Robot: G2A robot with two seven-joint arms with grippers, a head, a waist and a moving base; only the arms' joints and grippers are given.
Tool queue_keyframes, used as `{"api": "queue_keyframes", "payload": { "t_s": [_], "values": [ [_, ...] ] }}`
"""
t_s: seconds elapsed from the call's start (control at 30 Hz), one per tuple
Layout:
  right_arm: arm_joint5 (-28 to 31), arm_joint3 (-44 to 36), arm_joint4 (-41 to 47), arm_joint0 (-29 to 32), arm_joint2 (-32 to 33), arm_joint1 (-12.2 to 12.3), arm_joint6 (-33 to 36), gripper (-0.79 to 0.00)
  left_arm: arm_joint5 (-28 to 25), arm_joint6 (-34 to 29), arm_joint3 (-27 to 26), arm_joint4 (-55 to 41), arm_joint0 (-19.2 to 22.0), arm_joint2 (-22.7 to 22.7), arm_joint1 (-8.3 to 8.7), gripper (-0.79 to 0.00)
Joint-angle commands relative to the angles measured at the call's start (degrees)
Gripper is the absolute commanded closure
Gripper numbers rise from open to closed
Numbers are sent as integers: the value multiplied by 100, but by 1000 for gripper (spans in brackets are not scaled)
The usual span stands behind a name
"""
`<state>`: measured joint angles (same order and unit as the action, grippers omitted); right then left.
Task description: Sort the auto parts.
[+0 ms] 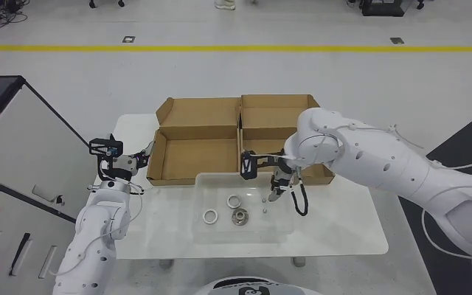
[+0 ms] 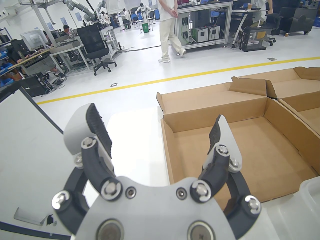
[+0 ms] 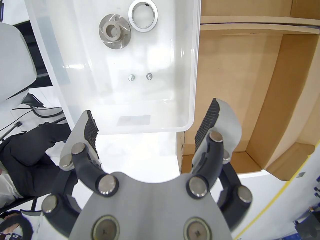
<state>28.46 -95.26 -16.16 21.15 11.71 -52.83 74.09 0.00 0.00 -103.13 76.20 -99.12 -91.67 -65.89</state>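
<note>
Right gripper (image 3: 152,111) hovers, fingers apart, over the 2 o'clock corner of the clear bin (image 3: 197,51) — inside lie a flanged hub (image 3: 103,32), two rings (image 3: 130,14) and two small bolts (image 3: 131,77) — while left gripper (image 2: 156,114), fingers likewise apart, hangs at 9 o'clock of the left cardboard box (image 2: 250,151).

The flange (image 3: 114,31) and ring (image 3: 143,14) are shiny metal, the bin (image 3: 196,51) glossy clear plastic, the box (image 3: 237,81) matt cardboard.
</note>
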Motion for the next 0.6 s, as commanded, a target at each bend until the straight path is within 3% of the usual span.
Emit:
{"api": "queue_keyframes", "payload": {
  "t_s": [0.0,0.57],
  "values": [
    [125,16,17,15,23,-6,17,-785,0,0,0,0,0,0,0,-785],
    [240,-245,-57,-53,-197,-99,-65,-785,0,0,0,0,0,0,0,-785]
  ]
}}
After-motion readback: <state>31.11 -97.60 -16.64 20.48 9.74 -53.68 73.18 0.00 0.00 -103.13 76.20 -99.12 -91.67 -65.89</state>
